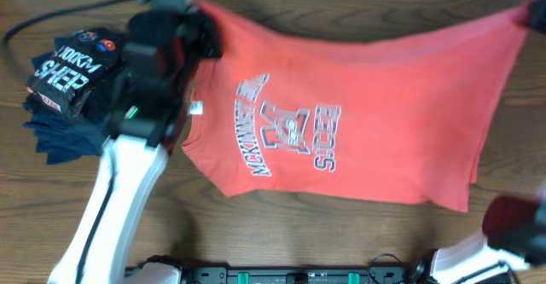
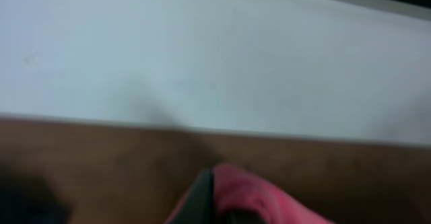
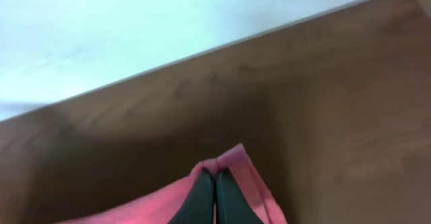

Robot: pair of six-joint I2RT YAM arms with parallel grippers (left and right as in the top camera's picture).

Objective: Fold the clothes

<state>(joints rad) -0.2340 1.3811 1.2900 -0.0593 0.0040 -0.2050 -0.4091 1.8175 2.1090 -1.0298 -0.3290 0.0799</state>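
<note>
Left gripper (image 1: 203, 30) was clamped shut on one end of the red T-shirt (image 1: 367, 105) by the far edge of the tabletop (image 1: 256, 233), and right gripper (image 3: 214, 178) was pinched shut on the other end at the far right corner. Shirt was stretched between them along the far edge, lettering up, the rest spread toward the tabletop's middle. Stack of dark garments (image 1: 64, 84) sat at the left edge, beside the left arm.

T-shirt (image 1: 375, 105) spread over mid table (image 1: 256, 233), far corners pinched by left gripper (image 1: 203, 28) and right gripper (image 1: 531, 13). Left of it stack of folded garments (image 1: 55, 135), printed shirt (image 1: 64, 75) on top.
</note>
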